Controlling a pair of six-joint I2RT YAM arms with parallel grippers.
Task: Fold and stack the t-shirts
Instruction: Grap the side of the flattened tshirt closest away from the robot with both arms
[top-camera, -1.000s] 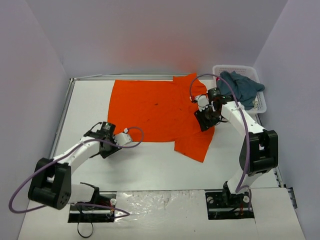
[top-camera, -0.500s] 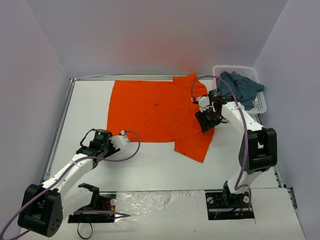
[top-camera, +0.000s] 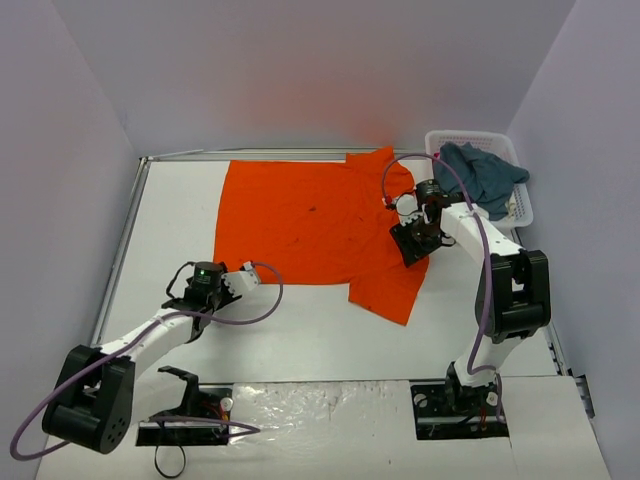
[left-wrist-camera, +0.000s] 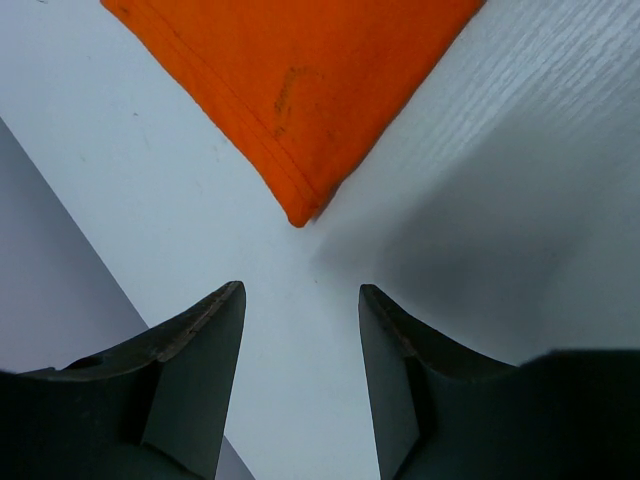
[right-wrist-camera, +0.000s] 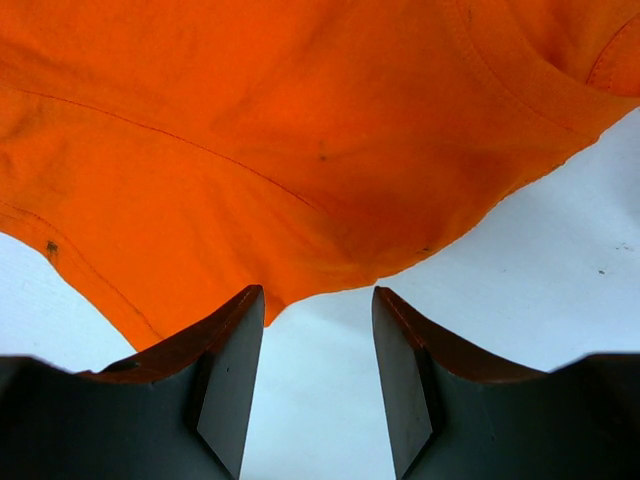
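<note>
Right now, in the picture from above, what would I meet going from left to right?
Left gripper, jaws open → orange t-shirt → right gripper, jaws open, at that shirt's right edge → teal-blue t-shirt, lying in the white basket.

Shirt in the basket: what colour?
The shirt in the basket is dusty teal-blue; top external shows it best.

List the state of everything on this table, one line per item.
Orange t-shirt: spread flat, unfolded, not gripped.
Teal-blue t-shirt: bunched up in the basket, unfolded.
Basket: upright at the far right corner, holding the teal-blue t-shirt.
Left claw: open, empty, just short of the orange t-shirt's corner.
Right claw: open, empty, at the orange t-shirt's edge.
</note>
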